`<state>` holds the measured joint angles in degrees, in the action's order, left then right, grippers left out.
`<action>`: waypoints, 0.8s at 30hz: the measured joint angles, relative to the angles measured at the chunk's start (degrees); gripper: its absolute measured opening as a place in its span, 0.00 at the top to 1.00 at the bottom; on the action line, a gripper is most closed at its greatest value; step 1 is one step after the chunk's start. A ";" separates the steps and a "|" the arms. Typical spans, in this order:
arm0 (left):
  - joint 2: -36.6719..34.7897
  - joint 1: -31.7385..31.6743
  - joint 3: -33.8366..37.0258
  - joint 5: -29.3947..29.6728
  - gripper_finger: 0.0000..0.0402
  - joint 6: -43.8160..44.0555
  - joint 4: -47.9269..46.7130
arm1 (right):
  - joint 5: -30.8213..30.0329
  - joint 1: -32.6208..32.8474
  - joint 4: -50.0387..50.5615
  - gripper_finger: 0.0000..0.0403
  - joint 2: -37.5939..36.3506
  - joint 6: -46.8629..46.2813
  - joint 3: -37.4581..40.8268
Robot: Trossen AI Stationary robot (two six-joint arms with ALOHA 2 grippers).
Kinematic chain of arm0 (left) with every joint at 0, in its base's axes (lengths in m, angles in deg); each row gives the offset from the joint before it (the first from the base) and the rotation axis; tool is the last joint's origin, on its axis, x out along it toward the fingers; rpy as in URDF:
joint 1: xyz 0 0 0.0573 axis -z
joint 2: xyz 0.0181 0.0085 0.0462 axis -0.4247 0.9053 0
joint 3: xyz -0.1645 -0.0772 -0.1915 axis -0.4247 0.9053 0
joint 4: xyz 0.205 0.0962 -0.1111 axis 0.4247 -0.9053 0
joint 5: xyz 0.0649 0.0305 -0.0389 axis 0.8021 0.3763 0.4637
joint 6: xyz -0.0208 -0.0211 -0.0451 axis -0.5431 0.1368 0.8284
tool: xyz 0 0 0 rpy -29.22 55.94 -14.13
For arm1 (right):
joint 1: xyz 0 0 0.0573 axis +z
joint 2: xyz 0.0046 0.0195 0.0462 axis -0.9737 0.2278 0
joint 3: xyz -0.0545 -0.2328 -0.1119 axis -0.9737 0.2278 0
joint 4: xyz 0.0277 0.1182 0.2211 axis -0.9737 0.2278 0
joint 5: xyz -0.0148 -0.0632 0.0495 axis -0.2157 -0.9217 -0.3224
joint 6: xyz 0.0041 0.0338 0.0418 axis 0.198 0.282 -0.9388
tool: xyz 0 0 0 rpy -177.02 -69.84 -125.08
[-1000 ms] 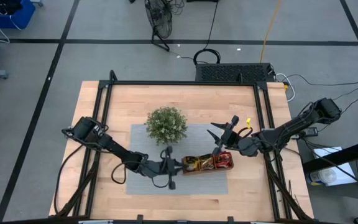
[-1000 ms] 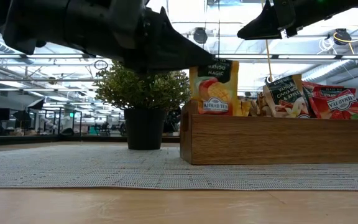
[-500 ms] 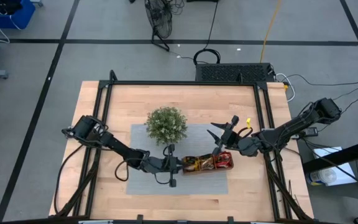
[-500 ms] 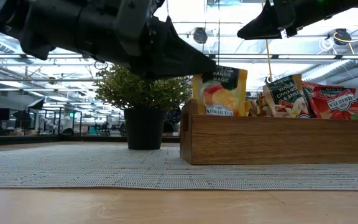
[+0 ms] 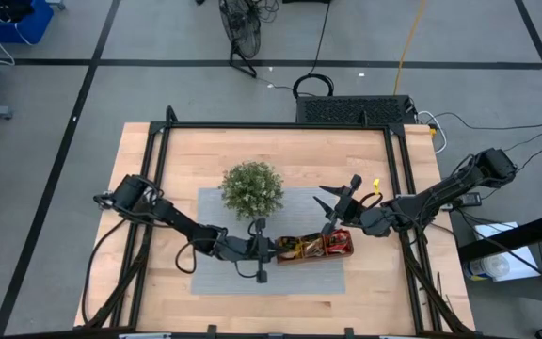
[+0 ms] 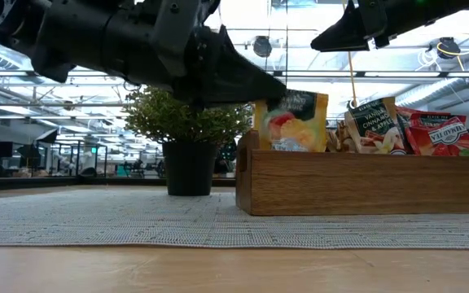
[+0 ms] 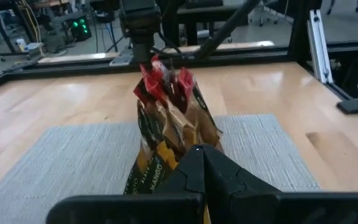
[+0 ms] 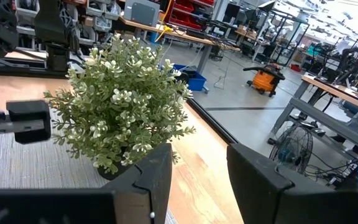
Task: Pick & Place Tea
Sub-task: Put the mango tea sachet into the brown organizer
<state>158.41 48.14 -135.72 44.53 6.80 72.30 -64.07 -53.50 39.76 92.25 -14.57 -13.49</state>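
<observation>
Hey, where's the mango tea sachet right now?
In the low view the mango tea sachet sits at the left end of the wooden tray, pinched by the shut left gripper, just right of the potted plant.

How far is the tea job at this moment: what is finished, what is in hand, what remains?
Done: several tea sachets already stand in the wooden tray, in its middle and right-end parts. In hand: the left hand, shut on a mango tea sachet, holds it at the tray's left end, low between the walls but not released. The right hand hovers above the tray's other end, fingers apart, holding nothing. Left: release it; no loose sachets show on the mat.
</observation>
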 joint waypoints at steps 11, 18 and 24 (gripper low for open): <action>1.21 -0.14 -0.01 -1.45 1.00 0.74 1.16 | 0.00 0.00 0.00 0.65 0.02 0.11 0.00; 1.36 -0.24 -0.03 -1.44 1.00 0.86 0.89 | 0.00 0.00 0.02 0.65 0.02 -0.33 0.00; 1.36 -0.24 -0.03 -1.74 1.00 0.32 1.11 | 0.00 0.00 0.03 0.65 0.02 -0.48 0.00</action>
<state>159.77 47.90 -135.75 42.78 7.12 73.41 -64.07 -53.50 39.79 92.27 -15.04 -13.49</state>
